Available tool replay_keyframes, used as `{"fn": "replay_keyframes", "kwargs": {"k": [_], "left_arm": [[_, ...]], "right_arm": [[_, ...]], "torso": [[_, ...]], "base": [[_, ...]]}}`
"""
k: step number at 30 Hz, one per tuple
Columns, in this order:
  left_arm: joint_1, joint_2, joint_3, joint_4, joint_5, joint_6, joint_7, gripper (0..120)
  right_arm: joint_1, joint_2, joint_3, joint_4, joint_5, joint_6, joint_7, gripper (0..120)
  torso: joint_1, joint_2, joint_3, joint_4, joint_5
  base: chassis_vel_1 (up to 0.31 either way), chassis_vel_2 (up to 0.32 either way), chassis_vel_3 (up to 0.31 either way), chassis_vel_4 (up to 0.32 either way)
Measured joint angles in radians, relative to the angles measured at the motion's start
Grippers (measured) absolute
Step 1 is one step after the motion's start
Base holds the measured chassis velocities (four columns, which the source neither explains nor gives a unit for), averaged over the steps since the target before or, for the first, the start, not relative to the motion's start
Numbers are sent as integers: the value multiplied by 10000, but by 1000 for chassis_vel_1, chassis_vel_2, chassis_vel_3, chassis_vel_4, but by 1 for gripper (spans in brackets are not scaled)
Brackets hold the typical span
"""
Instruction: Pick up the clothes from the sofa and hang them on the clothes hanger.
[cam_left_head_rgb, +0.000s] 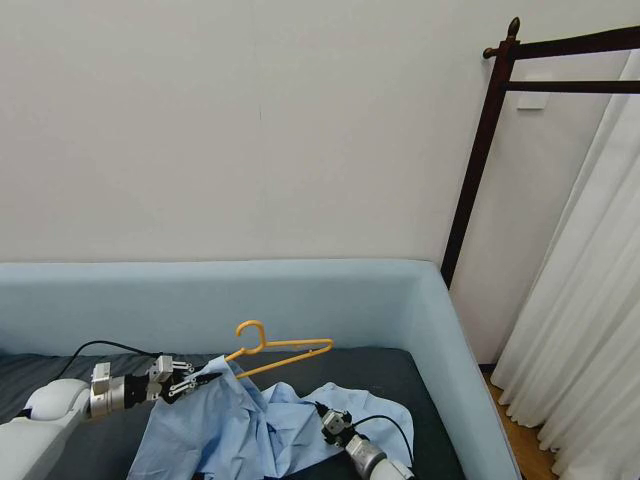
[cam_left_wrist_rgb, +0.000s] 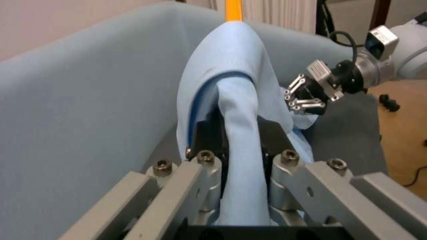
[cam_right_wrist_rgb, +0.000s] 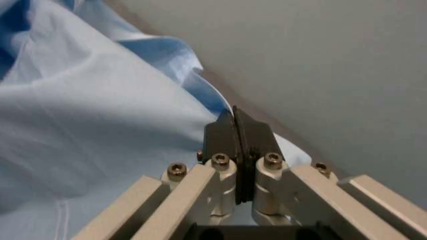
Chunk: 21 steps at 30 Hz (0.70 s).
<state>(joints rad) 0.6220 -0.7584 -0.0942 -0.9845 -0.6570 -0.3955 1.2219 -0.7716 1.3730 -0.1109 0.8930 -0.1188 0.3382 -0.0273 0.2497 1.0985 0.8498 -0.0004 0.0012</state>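
A light-blue shirt (cam_left_head_rgb: 235, 428) lies crumpled on the sofa's dark seat, its collar end lifted. A yellow hanger (cam_left_head_rgb: 288, 349) sticks out of that raised end, hook toward the sofa back. My left gripper (cam_left_head_rgb: 190, 379) is shut on the raised fabric; in the left wrist view the shirt (cam_left_wrist_rgb: 230, 100) runs between the left gripper's (cam_left_wrist_rgb: 237, 127) pads, with the hanger (cam_left_wrist_rgb: 233, 9) just beyond. My right gripper (cam_left_head_rgb: 327, 417) sits low at the shirt's other side, shut (cam_right_wrist_rgb: 235, 119) with its pads pressed together over the shirt's edge (cam_right_wrist_rgb: 100, 125). I cannot tell whether cloth is pinched there.
The sofa (cam_left_head_rgb: 300, 290) has a pale blue back and side arm. A dark wooden clothes rack (cam_left_head_rgb: 478, 150) stands behind its right end, with white curtains (cam_left_head_rgb: 590, 300) and wooden floor (cam_left_head_rgb: 515, 430) further right.
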Motion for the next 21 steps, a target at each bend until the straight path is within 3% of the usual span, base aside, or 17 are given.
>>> {"fn": "replay_keyframes", "kwargs": {"k": [8,10,21], "left_arm": [[-103,-92,93,285,-513,-158,514,7],[-231,-177,119,530,-560,-186,1071,7],[-1209,-533,220,1497,765,-351,2162,7]], "right_arm": [[-264,-472,216,894,584,-54,125,0],[-356,-713,467,1388,1056,-48,270,0],[-1004,-1054,1684,4123,2035,-496,1837,0]], "torso": [[0,0,-1,0,1],[0,-1,0,0,0],[0,-1,0,0,-2]], "base": [[0,0,0,0],[0,0,0,0],[0,0,0,0]]}}
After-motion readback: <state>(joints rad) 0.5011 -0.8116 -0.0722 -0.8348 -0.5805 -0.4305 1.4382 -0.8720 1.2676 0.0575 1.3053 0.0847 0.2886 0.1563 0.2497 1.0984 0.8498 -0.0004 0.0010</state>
